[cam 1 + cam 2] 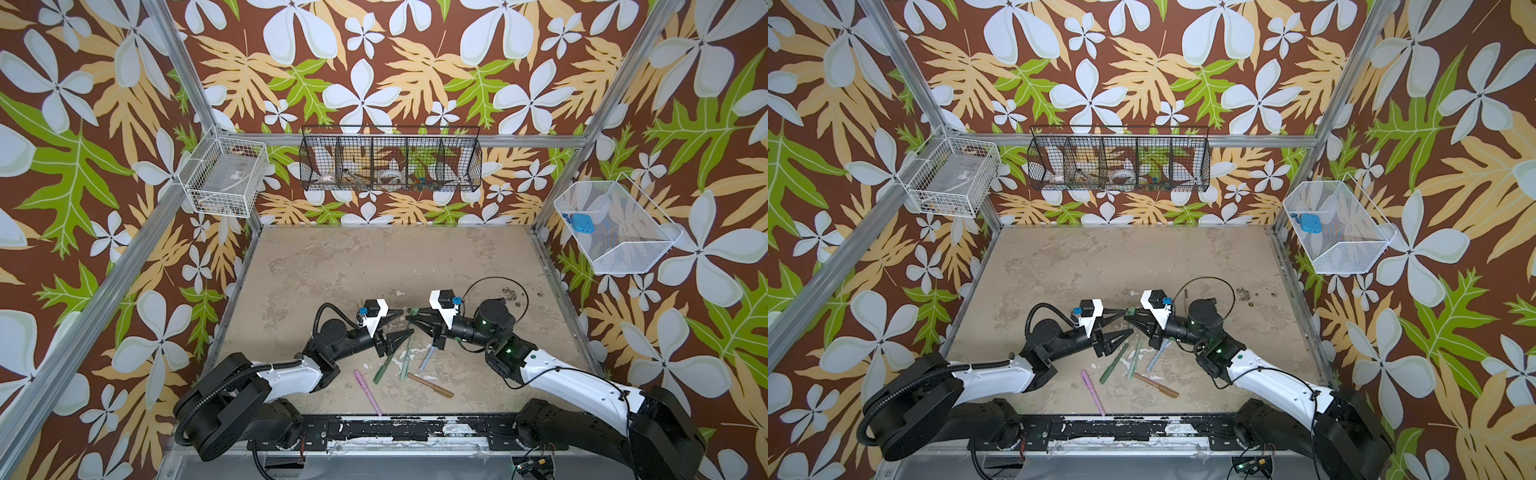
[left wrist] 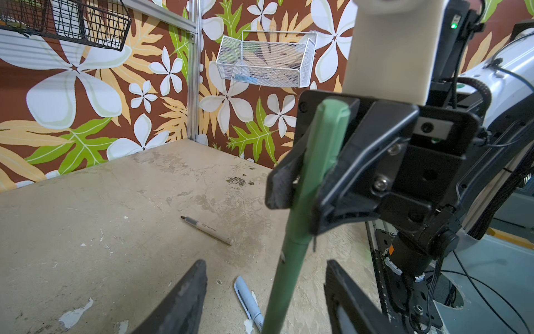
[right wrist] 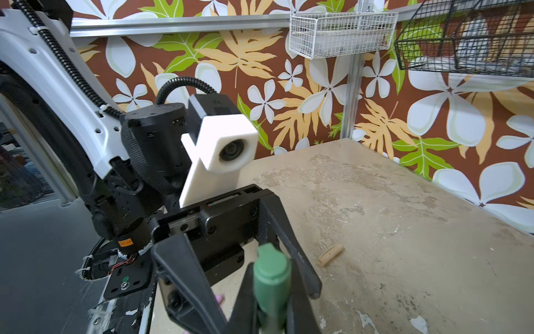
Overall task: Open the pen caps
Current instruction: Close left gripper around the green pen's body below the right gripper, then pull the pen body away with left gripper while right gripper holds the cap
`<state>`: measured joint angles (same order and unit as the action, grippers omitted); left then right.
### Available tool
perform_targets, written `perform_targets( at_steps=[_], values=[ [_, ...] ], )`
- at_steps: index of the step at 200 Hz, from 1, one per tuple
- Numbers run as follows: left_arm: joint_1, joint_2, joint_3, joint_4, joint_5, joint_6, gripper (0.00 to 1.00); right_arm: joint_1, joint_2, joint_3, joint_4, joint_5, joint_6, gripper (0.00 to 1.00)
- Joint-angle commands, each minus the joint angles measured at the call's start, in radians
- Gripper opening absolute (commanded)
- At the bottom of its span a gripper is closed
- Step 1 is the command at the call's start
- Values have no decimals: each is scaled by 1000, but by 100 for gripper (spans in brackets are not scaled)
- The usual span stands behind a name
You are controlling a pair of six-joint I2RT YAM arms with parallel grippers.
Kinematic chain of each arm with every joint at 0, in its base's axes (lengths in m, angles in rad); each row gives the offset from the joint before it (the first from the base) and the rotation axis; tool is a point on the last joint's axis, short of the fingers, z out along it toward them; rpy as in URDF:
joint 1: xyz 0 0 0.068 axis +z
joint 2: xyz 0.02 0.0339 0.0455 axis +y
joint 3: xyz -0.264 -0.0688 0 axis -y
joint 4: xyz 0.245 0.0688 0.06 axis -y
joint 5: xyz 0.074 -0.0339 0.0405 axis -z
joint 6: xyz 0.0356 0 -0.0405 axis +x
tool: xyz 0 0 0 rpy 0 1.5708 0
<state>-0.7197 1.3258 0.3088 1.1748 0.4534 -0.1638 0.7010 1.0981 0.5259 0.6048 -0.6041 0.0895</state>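
My right gripper [image 1: 411,316] was clamped shut on a green pen [image 2: 289,277], holding it up off the table [image 2: 115,231] between my two arms. The pen's long axis ran steeply up and down, somewhat tilted. Its blunt top end stuck out past the right fingers, and its lower length dropped between the fingers of my left gripper [image 2: 265,264]. Those left jaws stood about half open and held nothing, with bare gaps on either side of the pen.

A seam crossed the pen just above the left fingertips. The thicker, paler stretch above it, inside the right grip, I took for the pen cap [image 2: 323,144], seated on the slimmer, darker body. My left arm was the free one, astride the body. I judged it should close below the seam and pull along the axis.
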Motion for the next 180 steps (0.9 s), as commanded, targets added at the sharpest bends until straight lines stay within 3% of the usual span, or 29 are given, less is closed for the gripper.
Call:
perform_targets(
  at_steps=[1, 35, 56, 113, 145, 180],
  values=[
    [-1, 8, 4, 30, 34, -13, 61, 2, 3, 10, 19, -39, -11, 0],
    [-3, 14, 8, 29, 41, -16, 59, 7, 6, 12, 17, -47, -14, 0],
    [-3, 9, 6, 29, 41, -16, 49, 9, 12, 16, 15, -52, -14, 0],
    [-6, 20, 13, 31, 61, -20, 41, 19, 30, 24, 17, -57, -14, 0],
    [-6, 30, 18, 31, 75, -23, 21, 27, 40, 30, 12, -59, -17, 0],
    [-6, 31, 20, 32, 75, -24, 9, 30, 46, 33, 8, -60, -20, 0]
  ],
)
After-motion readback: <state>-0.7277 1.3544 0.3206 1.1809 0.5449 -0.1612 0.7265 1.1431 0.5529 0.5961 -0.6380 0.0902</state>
